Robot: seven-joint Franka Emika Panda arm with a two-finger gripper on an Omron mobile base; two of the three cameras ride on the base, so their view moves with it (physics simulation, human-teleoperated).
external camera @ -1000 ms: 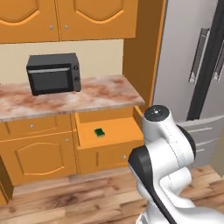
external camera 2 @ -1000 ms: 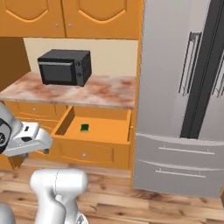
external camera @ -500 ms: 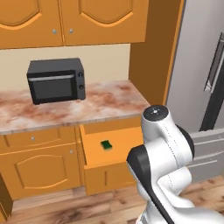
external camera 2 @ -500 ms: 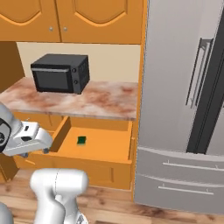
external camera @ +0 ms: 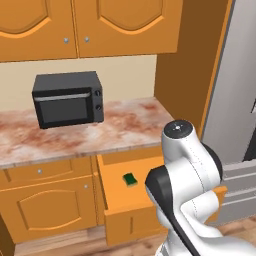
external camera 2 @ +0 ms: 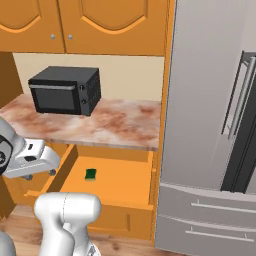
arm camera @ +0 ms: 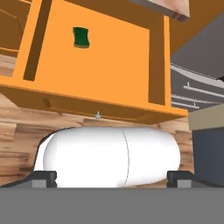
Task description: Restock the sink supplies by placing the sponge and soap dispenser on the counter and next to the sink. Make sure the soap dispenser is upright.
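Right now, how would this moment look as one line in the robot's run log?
sponge: lying in open drawer | gripper: open, holding nothing, well short of drawer | counter: holds microwave | next: probably reach for sponge

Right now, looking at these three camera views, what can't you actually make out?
- Open drawer: in the left base view the arm covers its right part, so any contents there are hidden.
- Sponge: too small in the right base view to show texture; the hand view shows it better.
- Gripper: the hand view shows just the two fingertips, set wide apart and empty.
- Fridge: cut off by the right edge of the right base view.
- Microwave: its dark door hides the interior.
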